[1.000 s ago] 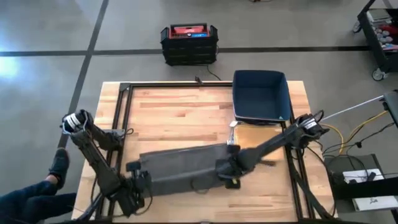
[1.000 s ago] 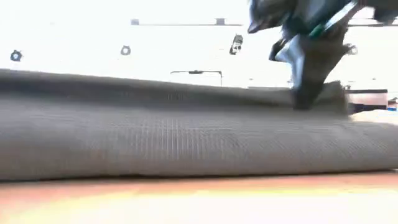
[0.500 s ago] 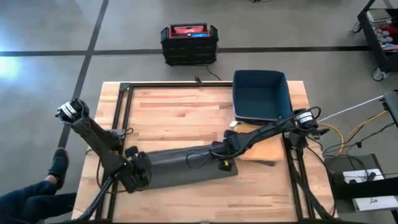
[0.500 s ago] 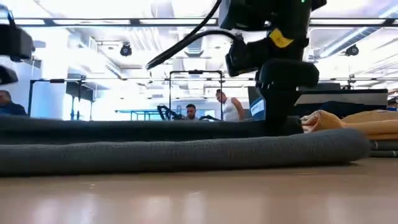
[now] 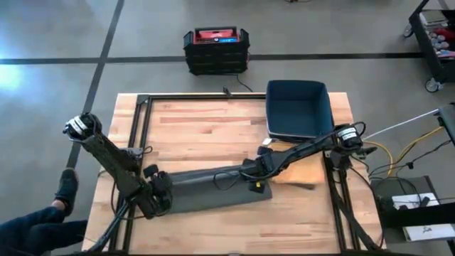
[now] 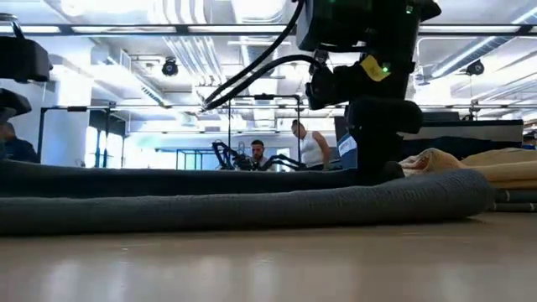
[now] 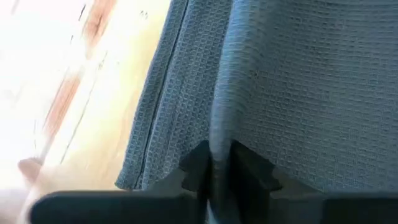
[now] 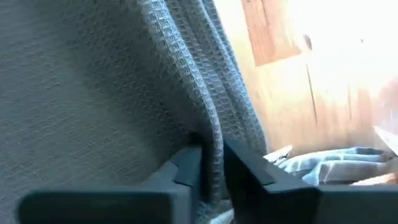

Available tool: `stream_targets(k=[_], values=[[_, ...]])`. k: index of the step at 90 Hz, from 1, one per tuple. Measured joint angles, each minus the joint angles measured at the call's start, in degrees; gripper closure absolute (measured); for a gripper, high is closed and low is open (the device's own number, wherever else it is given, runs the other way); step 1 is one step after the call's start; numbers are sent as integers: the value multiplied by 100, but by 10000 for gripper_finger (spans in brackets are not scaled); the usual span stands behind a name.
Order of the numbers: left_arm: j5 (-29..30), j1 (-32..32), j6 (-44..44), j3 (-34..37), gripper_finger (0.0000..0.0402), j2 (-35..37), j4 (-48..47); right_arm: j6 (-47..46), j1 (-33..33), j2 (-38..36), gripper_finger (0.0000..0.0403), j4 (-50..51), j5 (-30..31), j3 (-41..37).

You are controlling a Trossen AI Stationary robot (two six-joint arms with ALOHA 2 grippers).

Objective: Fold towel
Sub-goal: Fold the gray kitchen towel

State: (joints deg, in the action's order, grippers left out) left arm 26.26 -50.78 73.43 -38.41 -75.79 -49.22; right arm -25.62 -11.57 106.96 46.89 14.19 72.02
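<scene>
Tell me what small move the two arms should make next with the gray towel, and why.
Probably open both tools and lift away. The towel already lies folded as a long strip on the table, and each wrist view shows a tool pinching a ridge of cloth: the left tool at one end, the right tool at the other. Letting go should leave the fold flat.

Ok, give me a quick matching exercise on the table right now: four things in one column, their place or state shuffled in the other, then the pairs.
Things:
1. grey towel
2. blue bin
3. left end effector
4. right end effector

Place or state:
A. at the table's far right corner
B. shut on the towel's left end
C. lying in a long strip along the table's near side
D. shut on the towel's right end

Pairs: 1-C, 2-A, 3-B, 4-D
</scene>
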Motion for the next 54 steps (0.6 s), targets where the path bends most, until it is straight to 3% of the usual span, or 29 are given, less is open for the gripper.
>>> stream_targets(k=[18,30,39,54], values=[[24,0,56,-495,213,76,-1056,196,63,-29,231,333,89,294],[423,0,285,-839,175,142,-1488,568,67,-59,191,751,91,619],[588,0,195,-876,164,149,-994,703,-2,-98,174,513,15,681],[577,-2,-222,-411,173,23,671,1168,-289,-61,163,-530,-402,391]])
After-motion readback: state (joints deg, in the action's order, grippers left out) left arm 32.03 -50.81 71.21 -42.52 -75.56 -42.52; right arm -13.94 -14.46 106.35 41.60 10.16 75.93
